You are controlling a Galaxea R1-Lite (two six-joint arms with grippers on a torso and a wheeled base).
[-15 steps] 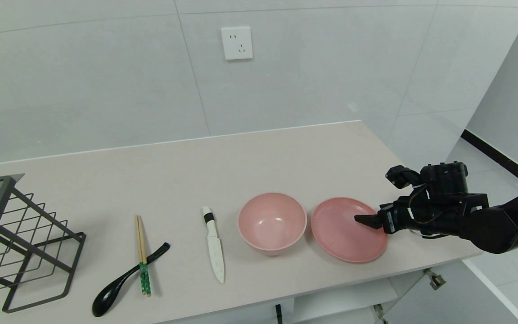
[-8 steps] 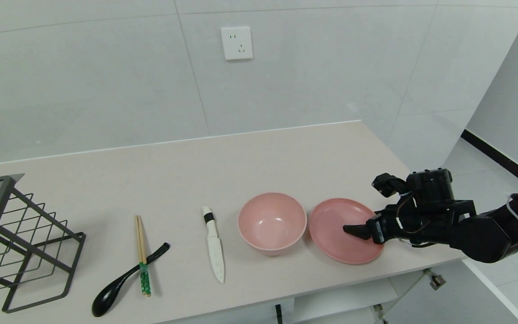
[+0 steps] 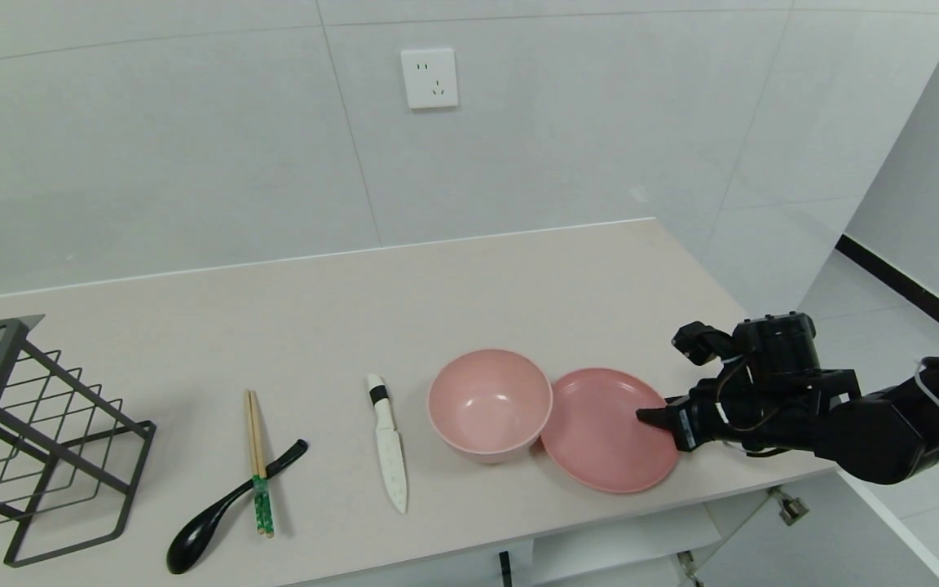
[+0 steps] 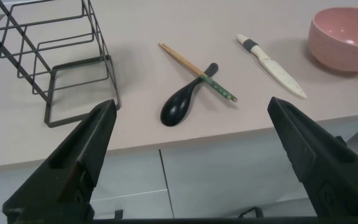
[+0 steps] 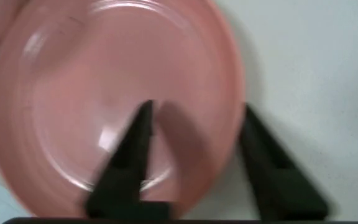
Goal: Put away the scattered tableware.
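A pink plate lies near the table's front right, its left edge against the pink bowl. My right gripper is at the plate's right rim and closing. In the right wrist view one finger is over the plate and the other outside the rim, with the gripper straddling it. A white knife, wooden chopsticks and a black spoon lie further left. My left gripper hangs open, off the table's front edge, facing the spoon.
A dark wire rack stands at the table's left end. The beige table ends just right of the plate, and its front edge runs close below the tableware. A tiled wall stands behind.
The plate has slid left and now touches the bowl. My right gripper pushed left over the plate, then drew back slightly to its right rim.
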